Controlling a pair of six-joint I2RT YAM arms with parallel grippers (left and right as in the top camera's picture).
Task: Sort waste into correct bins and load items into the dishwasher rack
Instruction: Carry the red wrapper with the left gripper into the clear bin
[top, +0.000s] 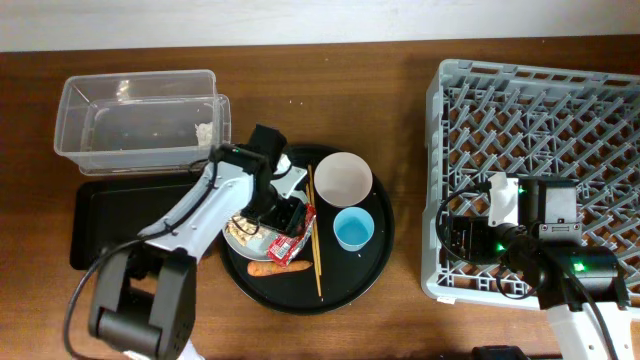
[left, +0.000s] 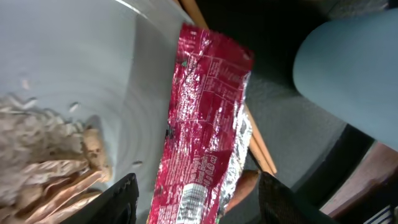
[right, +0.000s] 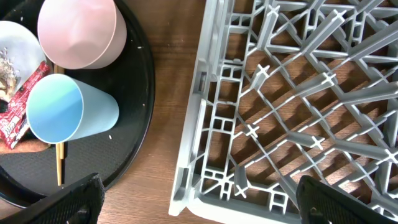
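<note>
Though partly on plate (left: 93, 68) — red wrapper (left: 202, 124), long axis toward carrot (left: 244, 184)

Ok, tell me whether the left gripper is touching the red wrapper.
Apart. The left wrist view shows the open left gripper straddling the wrapper, a gap beside each finger.

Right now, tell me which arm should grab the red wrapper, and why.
Left. The left gripper hangs open right over the red wrapper, one finger on each side in its wrist view. The right gripper is open over a corner of the dishwasher rack, apart from the round tray.
</note>
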